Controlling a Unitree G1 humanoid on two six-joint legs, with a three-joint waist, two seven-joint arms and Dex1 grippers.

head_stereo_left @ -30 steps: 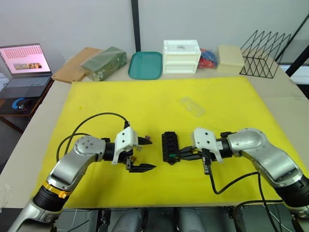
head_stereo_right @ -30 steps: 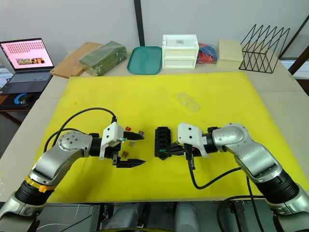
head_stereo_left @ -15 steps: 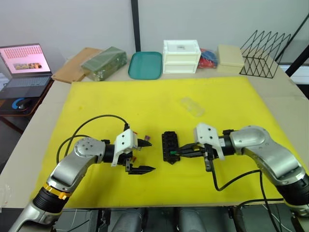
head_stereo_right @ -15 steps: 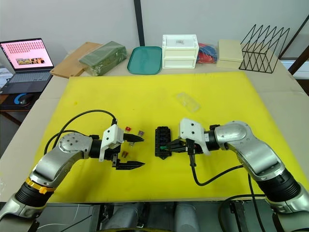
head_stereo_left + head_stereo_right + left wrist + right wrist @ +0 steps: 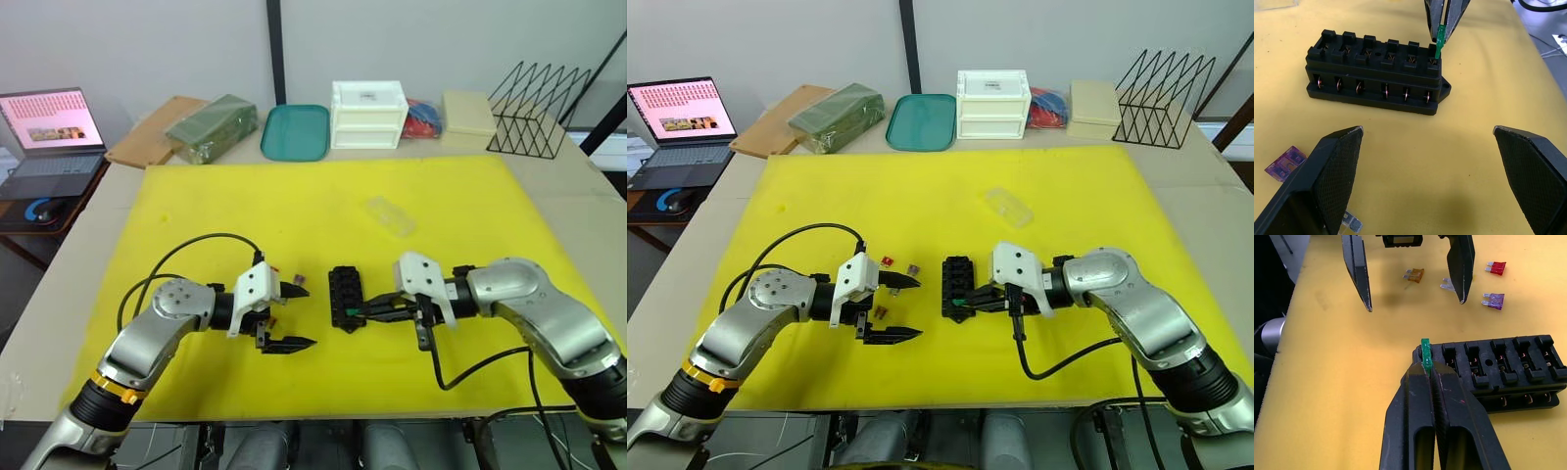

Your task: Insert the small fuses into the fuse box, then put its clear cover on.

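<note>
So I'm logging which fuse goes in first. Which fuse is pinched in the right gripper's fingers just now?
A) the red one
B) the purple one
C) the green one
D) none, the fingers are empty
C: the right gripper is shut on the green fuse, held at the end slot of the fuse box, while the red fuse and purple fuse lie on the mat.

light: bright, even, from overhead | shadows: soft, short on yellow rubbery mat [image 5: 323, 196] | focus: sharp | glare: none
</note>
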